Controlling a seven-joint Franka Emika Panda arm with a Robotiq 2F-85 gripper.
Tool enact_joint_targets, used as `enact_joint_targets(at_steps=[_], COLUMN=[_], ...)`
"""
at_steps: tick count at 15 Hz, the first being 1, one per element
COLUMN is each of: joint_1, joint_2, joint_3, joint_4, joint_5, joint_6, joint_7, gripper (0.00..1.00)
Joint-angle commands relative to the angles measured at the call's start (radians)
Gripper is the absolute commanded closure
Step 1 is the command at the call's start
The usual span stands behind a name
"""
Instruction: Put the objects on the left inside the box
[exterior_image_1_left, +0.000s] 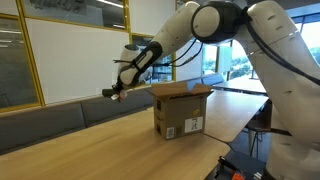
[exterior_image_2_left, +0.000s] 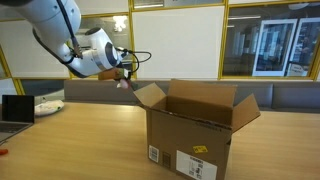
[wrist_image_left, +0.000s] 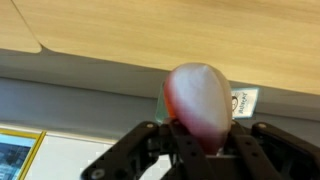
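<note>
Hovering outstretched, end effector (wrist_image_left: 203, 138) clasping reddish egg (wrist_image_left: 200, 95), perhaps.

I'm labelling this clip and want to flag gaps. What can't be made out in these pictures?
1. Floor and contents of the box: hidden by its own walls and flaps in both exterior views; the wrist view does not show the box.
2. Reddish object in the gripper: tiny in both exterior views, blurred in the wrist view, its base hidden by the fingers.
3. Laptop: cut off by the frame edge in an exterior view.

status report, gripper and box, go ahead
Gripper shut on reddish rounded object. Held in air beside open box, near a flap. Nothing seen between them.
</note>
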Motion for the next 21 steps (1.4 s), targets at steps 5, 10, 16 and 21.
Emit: enact_joint_targets(at_steps=[5, 10, 16, 21], joint_1=[0.158, 0.150, 0.090, 0.076], joint_2=[-0.373, -0.554, -0.687, -0.664], joint_3=[-0.315, -0.438, -0.457, -0.488], joint_4=[-0.282, -0.328, -0.474, -0.558], joint_5=[-0.367, -0.766, -0.845, -0.777], joint_6=[0.169, 0.084, -0.050, -0.034], joint_7=[0.367, 0.676, 0.744, 0.719], gripper=[0.88, 0.88, 0.87, 0.88])
